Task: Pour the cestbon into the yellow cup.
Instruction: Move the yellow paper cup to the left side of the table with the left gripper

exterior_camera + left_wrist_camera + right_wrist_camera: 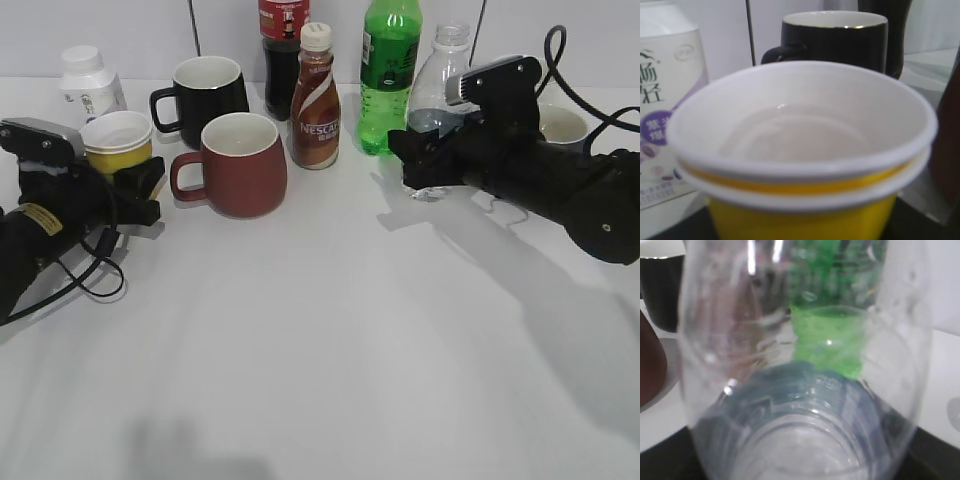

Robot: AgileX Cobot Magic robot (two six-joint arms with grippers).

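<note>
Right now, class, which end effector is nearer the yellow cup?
Left. The left end effector sits right at the yellow cup; the right end effector is far across the table, at the cestbon.

- I see the yellow cup (117, 141) as yellow below, with a white rim and white inside.
- The cestbon (438, 92) reads clear, with a dark band low down.
- Red mug (235, 164): dark red outside, white inside.
- Black mug (205, 92): black, white inside.
- Nescafe bottle (316, 102): brown with white swirls, cream cap.
- Tall soda bottle (388, 75): bright green.
- Both grippers, left (140, 193) and right (415, 160), look black.
</note>
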